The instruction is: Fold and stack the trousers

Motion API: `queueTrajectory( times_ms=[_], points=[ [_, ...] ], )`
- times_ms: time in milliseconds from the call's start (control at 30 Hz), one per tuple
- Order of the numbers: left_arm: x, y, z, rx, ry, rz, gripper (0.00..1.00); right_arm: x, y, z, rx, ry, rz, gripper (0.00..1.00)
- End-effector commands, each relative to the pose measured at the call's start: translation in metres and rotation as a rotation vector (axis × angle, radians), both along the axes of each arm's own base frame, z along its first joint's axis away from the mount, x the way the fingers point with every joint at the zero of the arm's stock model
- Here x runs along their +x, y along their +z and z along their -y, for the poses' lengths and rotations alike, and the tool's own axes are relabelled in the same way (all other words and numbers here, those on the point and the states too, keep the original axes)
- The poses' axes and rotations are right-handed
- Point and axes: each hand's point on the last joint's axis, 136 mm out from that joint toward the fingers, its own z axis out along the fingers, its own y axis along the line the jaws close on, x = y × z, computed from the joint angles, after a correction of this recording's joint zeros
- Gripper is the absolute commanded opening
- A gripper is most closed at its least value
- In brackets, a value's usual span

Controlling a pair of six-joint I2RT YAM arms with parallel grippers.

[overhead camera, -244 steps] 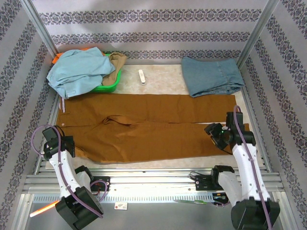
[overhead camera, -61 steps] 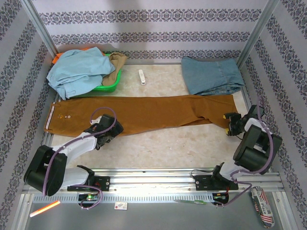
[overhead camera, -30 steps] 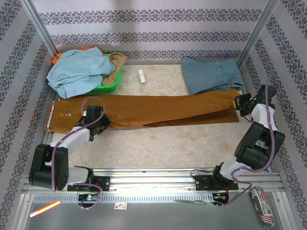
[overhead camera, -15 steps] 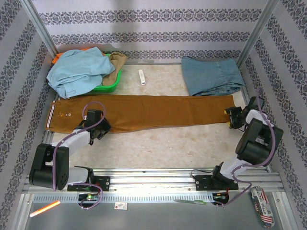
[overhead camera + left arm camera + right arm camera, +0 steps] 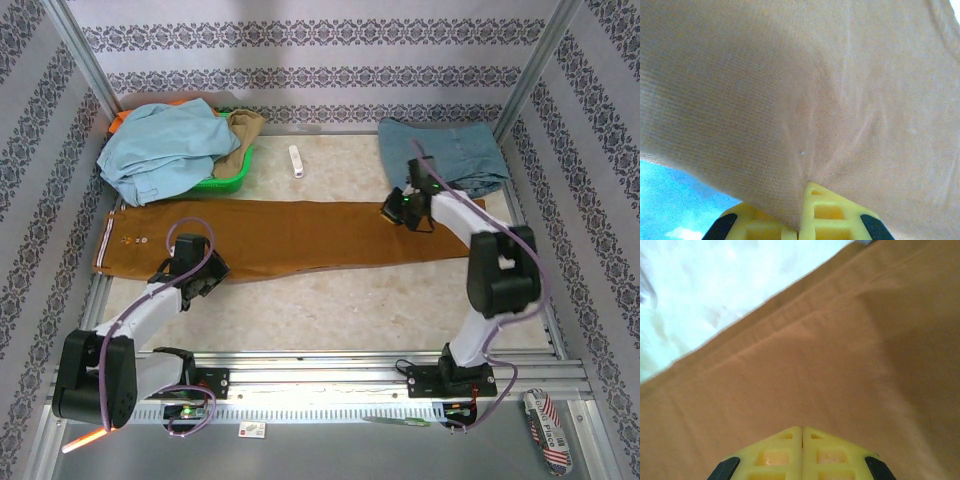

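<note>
The rust-brown trousers (image 5: 300,235) lie folded lengthwise across the table. Their white, red-striped waistband (image 5: 108,240) is at the left end and the leg ends are at the right. My left gripper (image 5: 208,272) sits at the near edge of the cloth by the seat. In the left wrist view its yellow fingers (image 5: 825,210) are shut, with a pinched fold of the trousers (image 5: 790,75) between them. My right gripper (image 5: 393,210) is over the legs, right of centre. In the right wrist view it (image 5: 802,429) is shut above the trousers (image 5: 815,365), with no cloth between the tips.
A folded faded denim piece (image 5: 440,155) lies at the back right, close behind the right arm. A green basket (image 5: 228,180) holding a pale blue garment (image 5: 165,145) stands at the back left. A small white object (image 5: 295,160) lies between them. Bare marble tabletop (image 5: 350,295) stretches along the front.
My right gripper has left the leg ends at the table's right edge and swung left over the trouser legs. The leg ends now lie flat. My left gripper has moved right from the table's left edge.
</note>
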Motion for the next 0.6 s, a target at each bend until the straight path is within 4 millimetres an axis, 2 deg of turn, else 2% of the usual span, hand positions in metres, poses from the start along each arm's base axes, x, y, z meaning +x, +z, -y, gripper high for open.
queueTrajectory(
  times_ms=[0,100,267,467,500,533,567],
  points=[
    [-0.022,-0.01,-0.006,0.017,0.005,-0.064,0.0,-0.028,-0.037,0.006,-0.103,0.093,-0.178,0.0],
    [-0.033,-0.012,-0.006,0.016,0.001,-0.076,0.0,-0.047,-0.057,0.019,-0.118,0.083,-0.252,0.0],
    [-0.05,-0.011,-0.003,-0.001,-0.014,-0.083,0.0,-0.07,-0.058,0.045,-0.01,-0.018,-0.269,0.0],
    [-0.056,-0.004,0.004,-0.036,-0.043,-0.068,0.01,-0.099,-0.057,0.078,0.069,-0.104,-0.288,0.0],
    [-0.057,-0.005,0.006,-0.045,-0.052,-0.072,0.1,-0.101,-0.056,0.08,0.098,-0.111,-0.28,0.0],
    [-0.058,-0.004,0.006,-0.045,-0.055,-0.077,0.28,-0.102,-0.053,0.081,0.101,-0.112,-0.271,0.01],
    [-0.058,-0.002,0.007,-0.049,-0.064,-0.073,0.36,-0.101,-0.05,0.082,0.095,-0.107,-0.259,0.02]
  ],
)
